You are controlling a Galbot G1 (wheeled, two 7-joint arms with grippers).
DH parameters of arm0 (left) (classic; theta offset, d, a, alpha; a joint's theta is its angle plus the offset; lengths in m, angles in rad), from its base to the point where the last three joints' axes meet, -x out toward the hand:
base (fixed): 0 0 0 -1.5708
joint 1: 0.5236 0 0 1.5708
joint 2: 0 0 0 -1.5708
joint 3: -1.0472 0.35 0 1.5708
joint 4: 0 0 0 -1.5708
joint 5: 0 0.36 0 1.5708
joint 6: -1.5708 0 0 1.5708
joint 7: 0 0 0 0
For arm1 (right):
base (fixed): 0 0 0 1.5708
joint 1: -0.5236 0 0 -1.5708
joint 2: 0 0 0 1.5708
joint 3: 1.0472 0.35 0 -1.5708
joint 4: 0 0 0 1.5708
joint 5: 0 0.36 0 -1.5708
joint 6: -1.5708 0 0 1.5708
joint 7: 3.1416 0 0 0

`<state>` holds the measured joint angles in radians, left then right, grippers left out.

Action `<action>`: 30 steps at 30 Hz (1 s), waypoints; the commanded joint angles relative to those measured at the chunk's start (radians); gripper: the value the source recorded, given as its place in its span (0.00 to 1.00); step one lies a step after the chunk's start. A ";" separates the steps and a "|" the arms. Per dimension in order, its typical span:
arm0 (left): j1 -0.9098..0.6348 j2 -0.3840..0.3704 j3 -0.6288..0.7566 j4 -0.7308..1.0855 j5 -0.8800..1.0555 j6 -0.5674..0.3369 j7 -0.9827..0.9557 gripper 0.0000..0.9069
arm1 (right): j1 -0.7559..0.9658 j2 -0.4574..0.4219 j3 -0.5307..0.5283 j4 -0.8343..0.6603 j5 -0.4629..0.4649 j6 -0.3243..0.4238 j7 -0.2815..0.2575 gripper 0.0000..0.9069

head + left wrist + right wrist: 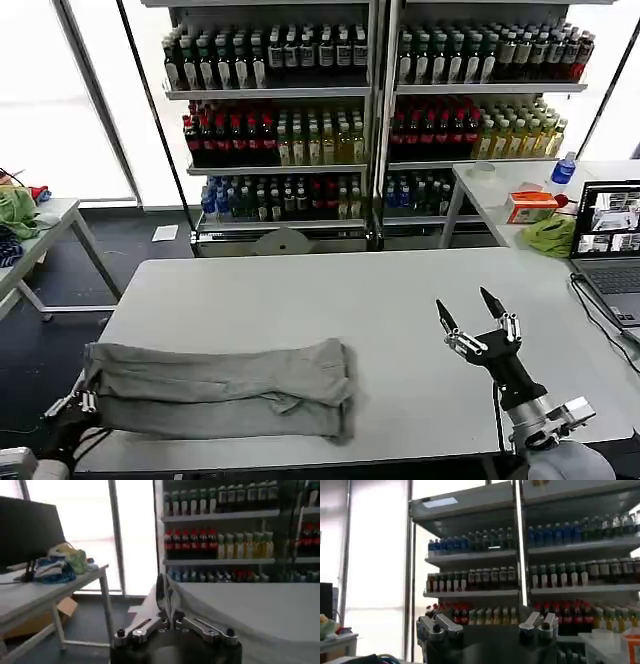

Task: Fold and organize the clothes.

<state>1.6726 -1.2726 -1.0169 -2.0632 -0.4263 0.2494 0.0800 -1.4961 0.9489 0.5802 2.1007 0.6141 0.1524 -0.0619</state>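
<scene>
Folded shirt point(225, 388) on white table point(400, 300)

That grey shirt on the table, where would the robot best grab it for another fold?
Probably at a short end. The grey shirt lies as a long flat band along the table's near edge. The left gripper already holds its left end; the right gripper, jaws open above the table, could come down on the right end.
</scene>
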 commanded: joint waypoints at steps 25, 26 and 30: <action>-0.308 0.110 0.872 -0.074 -0.161 0.172 -0.223 0.00 | -0.067 0.035 0.010 -0.002 -0.030 -0.014 0.000 1.00; -0.329 0.108 0.875 -0.059 -0.161 0.172 -0.223 0.01 | -0.067 0.035 0.012 -0.003 -0.031 -0.015 0.000 1.00; -0.392 0.092 0.880 0.002 -0.167 0.174 -0.229 0.00 | -0.070 0.037 0.016 0.003 -0.030 -0.019 0.000 1.00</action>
<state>1.4456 -1.1701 -0.2974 -2.1676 -0.5673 0.4066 -0.1106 -1.5508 0.9829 0.5868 2.0978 0.5870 0.1361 -0.0620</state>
